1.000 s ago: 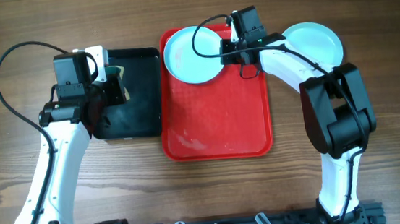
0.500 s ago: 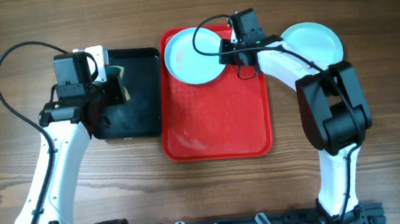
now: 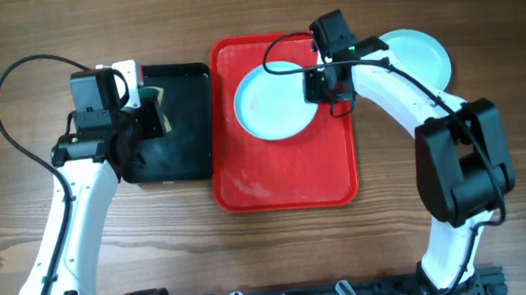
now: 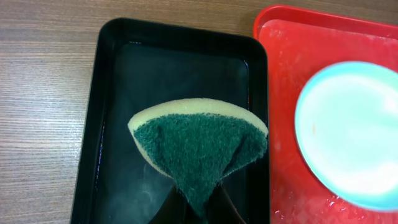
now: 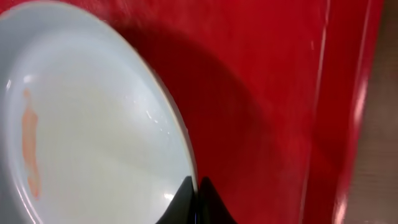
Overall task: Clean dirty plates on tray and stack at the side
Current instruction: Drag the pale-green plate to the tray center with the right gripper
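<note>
The red tray lies mid-table. Above its far half hangs a white plate with a pale aqua rim, and my right gripper is shut on its right rim. The right wrist view shows that rim pinched in my right gripper, the plate tilted, with an orange smear on its face. A light aqua plate rests on the table right of the tray. My left gripper is shut on a green and yellow sponge over the black tray.
The black tray sits against the red tray's left side and looks wet inside. The red tray's near half carries water drops and streaks. Bare wooden table surrounds both trays. A cable loops over the held plate.
My right gripper has carried the plate from the tray's far left corner toward me and to the right, over the tray's far middle. The left arm and sponge have stayed still.
</note>
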{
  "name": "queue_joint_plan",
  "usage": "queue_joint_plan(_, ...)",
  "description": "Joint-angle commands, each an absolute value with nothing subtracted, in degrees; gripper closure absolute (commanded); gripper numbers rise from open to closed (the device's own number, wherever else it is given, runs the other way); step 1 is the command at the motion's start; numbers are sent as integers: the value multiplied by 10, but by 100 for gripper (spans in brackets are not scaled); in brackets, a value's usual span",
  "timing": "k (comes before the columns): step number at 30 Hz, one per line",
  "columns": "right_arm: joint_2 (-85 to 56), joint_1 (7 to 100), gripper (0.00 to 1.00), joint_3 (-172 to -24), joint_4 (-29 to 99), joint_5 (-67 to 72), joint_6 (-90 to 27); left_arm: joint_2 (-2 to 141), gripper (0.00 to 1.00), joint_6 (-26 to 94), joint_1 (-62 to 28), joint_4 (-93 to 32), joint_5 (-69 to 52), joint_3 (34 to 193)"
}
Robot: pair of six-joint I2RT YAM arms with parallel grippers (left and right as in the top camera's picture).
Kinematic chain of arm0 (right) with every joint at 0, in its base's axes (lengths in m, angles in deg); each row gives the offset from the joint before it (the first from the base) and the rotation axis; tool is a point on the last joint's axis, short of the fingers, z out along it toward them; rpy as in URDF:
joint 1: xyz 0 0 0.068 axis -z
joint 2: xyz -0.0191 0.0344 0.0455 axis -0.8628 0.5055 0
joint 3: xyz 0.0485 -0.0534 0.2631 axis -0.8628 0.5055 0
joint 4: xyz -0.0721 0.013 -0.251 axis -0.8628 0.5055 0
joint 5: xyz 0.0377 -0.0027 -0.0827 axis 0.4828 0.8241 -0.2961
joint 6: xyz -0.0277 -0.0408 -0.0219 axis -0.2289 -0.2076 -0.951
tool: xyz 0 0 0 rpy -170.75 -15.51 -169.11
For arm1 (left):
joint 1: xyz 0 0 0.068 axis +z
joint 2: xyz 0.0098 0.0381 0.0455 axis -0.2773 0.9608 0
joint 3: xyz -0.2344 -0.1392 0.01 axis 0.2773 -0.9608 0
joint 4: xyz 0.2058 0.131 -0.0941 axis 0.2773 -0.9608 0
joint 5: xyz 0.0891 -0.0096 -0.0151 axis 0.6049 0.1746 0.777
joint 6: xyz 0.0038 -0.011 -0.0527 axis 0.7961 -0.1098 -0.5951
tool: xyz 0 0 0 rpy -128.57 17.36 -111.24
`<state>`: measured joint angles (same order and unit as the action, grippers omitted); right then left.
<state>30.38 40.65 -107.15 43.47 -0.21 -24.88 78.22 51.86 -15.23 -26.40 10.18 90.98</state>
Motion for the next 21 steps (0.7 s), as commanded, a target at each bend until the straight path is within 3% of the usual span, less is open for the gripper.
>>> queue_joint_plan(1, 296, 407, 96, -1070, 471, -12, -256, 785, 96, 530, -151, -261, 81, 915)
queue_joint_plan(21, 296, 407, 96, -1070, 562, -4, -259, 785, 96, 468, -151, -258, 68, 915)
